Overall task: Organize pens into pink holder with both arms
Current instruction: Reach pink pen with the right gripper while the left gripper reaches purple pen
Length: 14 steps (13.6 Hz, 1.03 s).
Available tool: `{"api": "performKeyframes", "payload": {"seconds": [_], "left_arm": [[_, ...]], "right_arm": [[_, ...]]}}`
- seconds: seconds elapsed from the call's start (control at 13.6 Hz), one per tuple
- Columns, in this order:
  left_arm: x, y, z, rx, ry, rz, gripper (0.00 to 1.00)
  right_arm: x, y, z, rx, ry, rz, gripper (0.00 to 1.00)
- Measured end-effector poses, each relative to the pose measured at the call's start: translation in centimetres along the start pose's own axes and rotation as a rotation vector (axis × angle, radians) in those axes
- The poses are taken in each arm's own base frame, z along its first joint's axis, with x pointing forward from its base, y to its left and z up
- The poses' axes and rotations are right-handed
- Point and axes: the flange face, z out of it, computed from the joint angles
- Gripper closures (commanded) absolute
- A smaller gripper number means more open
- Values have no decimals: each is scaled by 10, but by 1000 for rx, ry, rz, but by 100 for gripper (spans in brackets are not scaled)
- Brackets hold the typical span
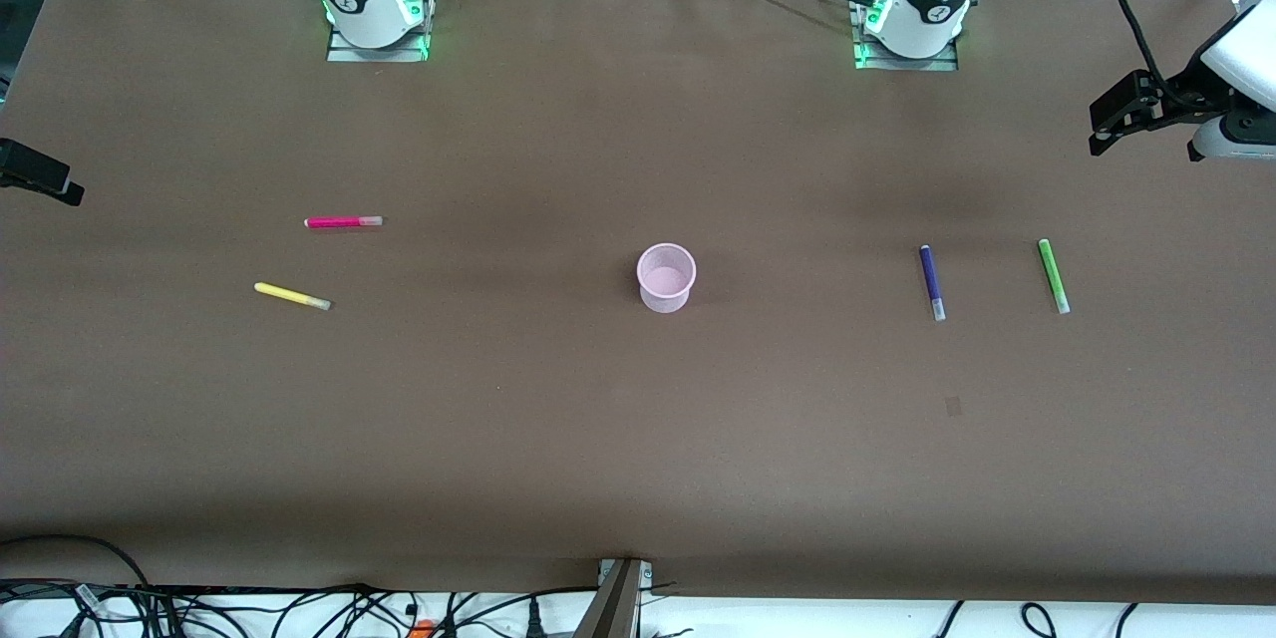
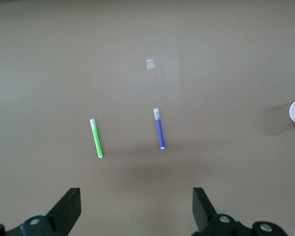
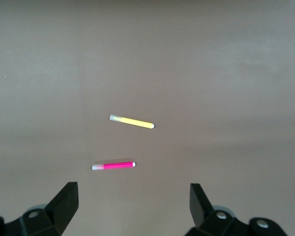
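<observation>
Front view: pink holder (image 1: 666, 277) empty, four pens (image 1: 343, 221) scattered

surface (image 1: 558, 419): brown, matt, smooth, like paper or thin sheet covering, no gloss.
pink holder (image 1: 666, 277): pale pink translucent plastic, smooth, faint sheen at the rim.
4 pens: smooth plastic barrels, magenta pen (image 1: 343, 221), yellow pen (image 1: 291, 296), purple pen (image 1: 932, 282), green pen (image 1: 1053, 275), each with 1 pale clear-grey end.
my left end effector (image 2: 136, 209): black matt plastic-looking fingers.
my right end effector (image 3: 133, 206): same black matt finish.
my arms: white glossy shells, black bands.
</observation>
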Motion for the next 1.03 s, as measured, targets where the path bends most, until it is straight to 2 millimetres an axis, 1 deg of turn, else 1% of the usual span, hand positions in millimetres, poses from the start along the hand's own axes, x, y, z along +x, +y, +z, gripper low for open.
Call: {"api": "performKeyframes", "payload": {"seconds": [0.44,0.66,0.73,0.81,0.88,1.03], "left_arm": [[1,0,2,0,-5,1,0],[2,1,8,-1,-30,1,0],[2,1,15,-2,-61,2,0],[3,1,27,-4,-107,3,0],[6,1,40,-6,-152,4,0],[16,0,75,-10,-231,3,0]], "right_arm": [[-8,2,5,8,-62,6,0],[-11,3,6,11,-86,6,0],[-11,3,6,11,-88,6,0],[-11,3,6,11,-87,5,0],[-11,3,4,9,-84,5,0],[-11,3,1,5,-81,18,0]]}}
